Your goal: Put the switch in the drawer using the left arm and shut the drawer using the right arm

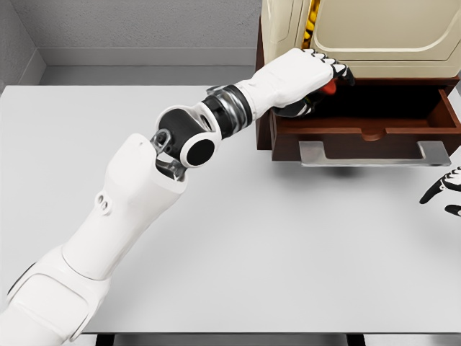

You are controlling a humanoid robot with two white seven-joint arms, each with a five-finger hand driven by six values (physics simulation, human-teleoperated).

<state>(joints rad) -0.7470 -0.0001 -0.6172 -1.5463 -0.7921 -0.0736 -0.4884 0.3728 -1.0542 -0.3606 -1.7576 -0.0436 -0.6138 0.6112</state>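
Left hand, fingers curling round the red switch, hovering over the open drawer: release low, clear of the drawer's walls; right hand, fingers spread, waiting beside the drawer.

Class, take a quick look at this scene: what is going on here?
The robot's left hand reaches over the open drawer of a brown cabinet, fingers curled on a small object with a red part, presumably the switch. The right hand waits at the picture's right edge, fingers spread, above the white table.
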